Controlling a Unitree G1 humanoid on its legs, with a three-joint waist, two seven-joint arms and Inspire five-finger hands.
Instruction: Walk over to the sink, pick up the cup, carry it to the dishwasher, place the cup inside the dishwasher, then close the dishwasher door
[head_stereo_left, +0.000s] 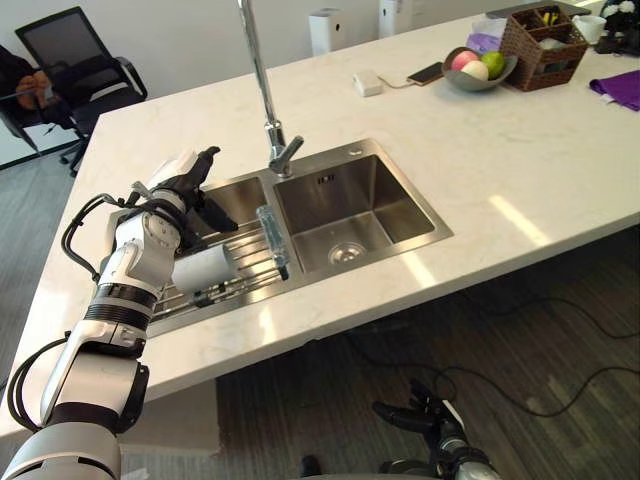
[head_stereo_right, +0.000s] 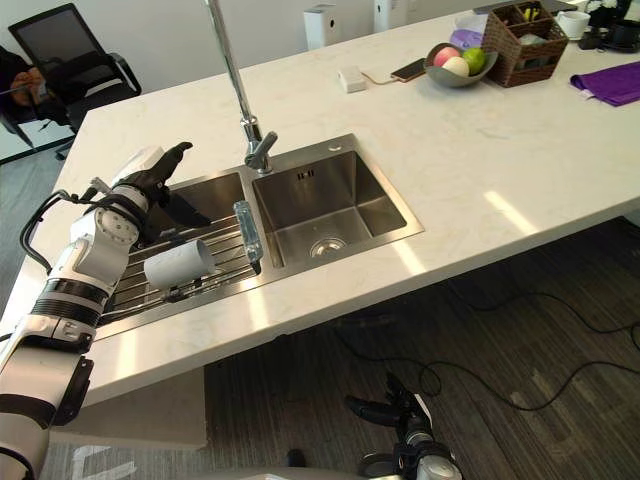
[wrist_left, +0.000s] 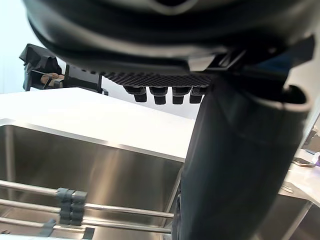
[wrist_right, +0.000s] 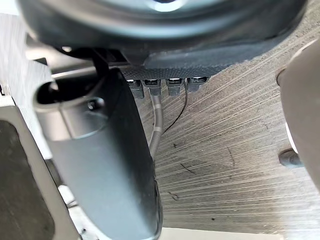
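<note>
A white cup (head_stereo_left: 205, 268) lies on its side on the wire rack (head_stereo_left: 250, 268) over the sink's left basin. My left hand (head_stereo_left: 186, 184) hovers just behind and above the cup, fingers straight and spread, holding nothing. In the left wrist view its thumb (wrist_left: 225, 165) stands before the steel basin wall and the rack bars (wrist_left: 110, 209). Well above the floor in front of the counter hangs my right hand (head_stereo_left: 428, 418), fingers relaxed and empty; the right wrist view has its thumb (wrist_right: 110, 165) against grey flooring.
A tall faucet (head_stereo_left: 262, 80) rises behind the sink; the right basin (head_stereo_left: 350, 215) holds nothing. On the white countertop (head_stereo_left: 480, 170) at the far right sit a fruit bowl (head_stereo_left: 478, 68), a wicker basket (head_stereo_left: 543, 45), a phone (head_stereo_left: 425, 73) and a purple cloth (head_stereo_left: 620, 88). An office chair (head_stereo_left: 75, 70) stands beyond the counter's left end.
</note>
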